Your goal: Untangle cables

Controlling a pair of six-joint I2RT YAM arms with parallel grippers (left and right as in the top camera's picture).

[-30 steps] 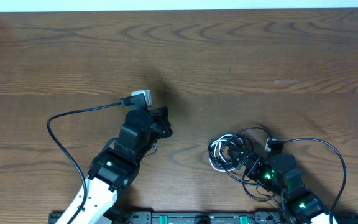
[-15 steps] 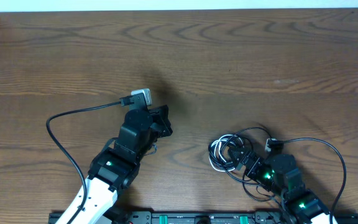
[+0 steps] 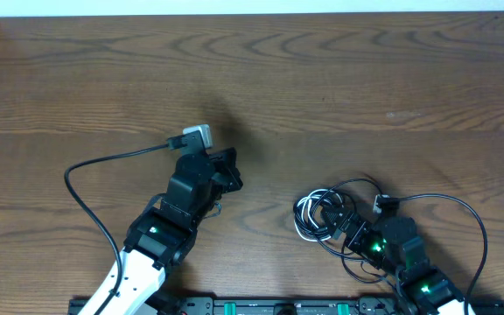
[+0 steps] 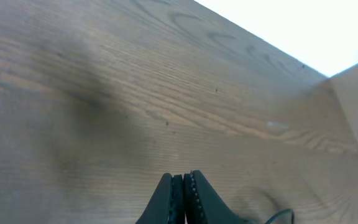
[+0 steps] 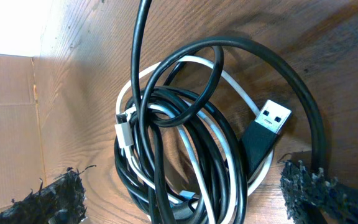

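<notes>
The cables [image 3: 315,215] lie in a tangled coil on the wooden table, right of centre near the front edge: several black loops and one white cord. Up close, the cables [image 5: 185,143] show a black USB plug [image 5: 269,123] pointing up-right and the white cord [image 5: 241,87] threaded through the black loops. My right gripper [image 5: 179,199] is open, its worn fingertips [image 5: 42,199] straddling the coil on either side without touching it. My left gripper [image 4: 184,179] is shut on nothing, above bare wood well left of the coil; from overhead the left gripper [image 3: 232,175] is mid-table.
The left arm's thick black wire [image 3: 86,197] loops out over the table's left side. Another arm wire [image 3: 471,223] arcs around the right arm. A cardboard wall [image 5: 8,124] stands beyond the coil. The table's far edge [image 3: 252,15] meets a white surface.
</notes>
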